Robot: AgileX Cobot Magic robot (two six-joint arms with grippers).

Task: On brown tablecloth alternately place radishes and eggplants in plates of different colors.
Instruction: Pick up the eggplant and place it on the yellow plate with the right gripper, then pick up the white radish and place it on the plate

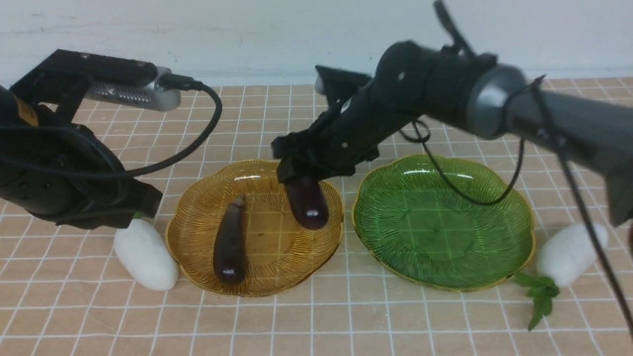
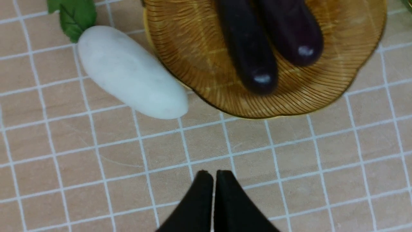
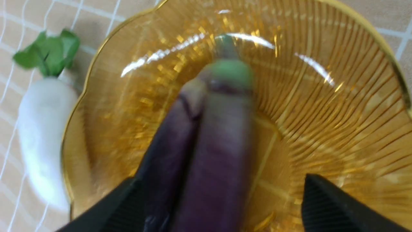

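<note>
Though apart, two radishes (image 1: 146, 254) (two eggplants (image 1: 230, 247)).

Our brown tablecloth (image 1: 385, 321): smooth-looking, matt. Our amber plate (image 1: 267, 277) and green plate (image 1: 440, 267): translucent, glassy, ribbed, glossy, with shiny gold-toned rims. Our eggplants (image 2: 251, 54) (image 2: 296, 35): smooth, glossy skins. Our radishes (image 1: 146, 254) (image 1: 571, 252): smooth, soft-sheened. Our camera housing (image 1: 133, 91): metallic-looking, satin.

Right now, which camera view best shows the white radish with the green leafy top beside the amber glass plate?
The left wrist view: the white radish appears sharp, its body unobstructed, though its leaves are partly cut off. The front view hides most of its leaves behind the left arm; the right wrist view shows leaves and body, but blurred.
</note>
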